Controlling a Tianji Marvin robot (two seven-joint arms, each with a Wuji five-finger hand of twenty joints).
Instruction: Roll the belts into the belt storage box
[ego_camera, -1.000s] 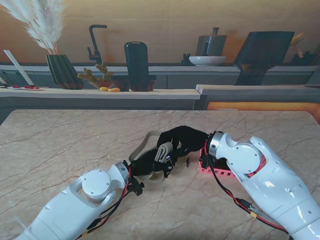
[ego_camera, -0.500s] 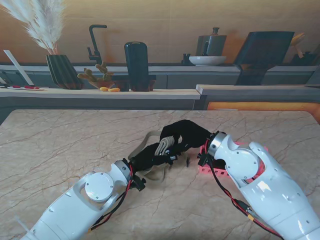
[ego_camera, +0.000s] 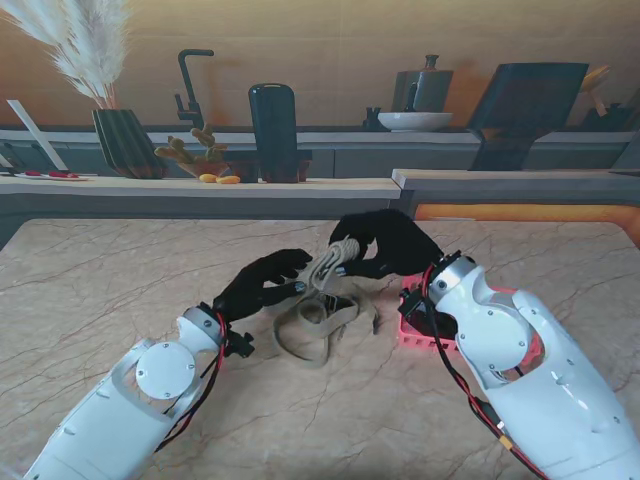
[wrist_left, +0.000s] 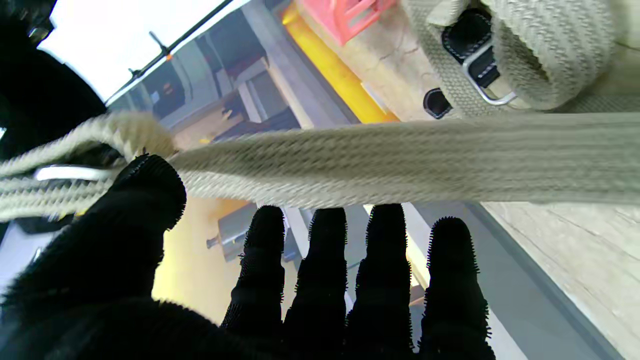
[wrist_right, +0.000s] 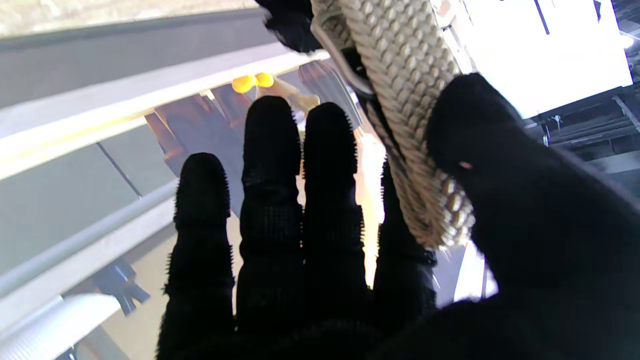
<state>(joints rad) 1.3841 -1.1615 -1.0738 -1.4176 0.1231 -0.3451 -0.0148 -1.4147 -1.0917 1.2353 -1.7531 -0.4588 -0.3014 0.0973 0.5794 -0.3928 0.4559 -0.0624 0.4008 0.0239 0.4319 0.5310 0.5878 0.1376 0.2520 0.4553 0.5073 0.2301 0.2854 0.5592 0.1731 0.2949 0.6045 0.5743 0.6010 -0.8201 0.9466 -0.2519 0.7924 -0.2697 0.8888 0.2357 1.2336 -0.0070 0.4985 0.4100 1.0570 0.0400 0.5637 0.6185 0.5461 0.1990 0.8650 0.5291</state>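
Note:
A beige woven belt lies in loose loops on the marble table, with one end lifted. My right hand is shut on that folded end, pinching the belt between thumb and index finger. My left hand is to the left of the lifted end, with its fingers straight and apart. In the left wrist view a taut stretch of belt runs just past the fingertips, and the thumb touches it. The metal buckle rests on the table. The pink storage box is partly hidden under my right forearm.
A grey counter ledge runs along the table's far edge, carrying a dark vase, a tap and small ornaments. The pink box stands just to the right of the belt loops.
My left hand has let go of the belt, opened and drawn back to the left. My right hand has lifted the belt's end up and away from me, so the loops now lie uncovered.

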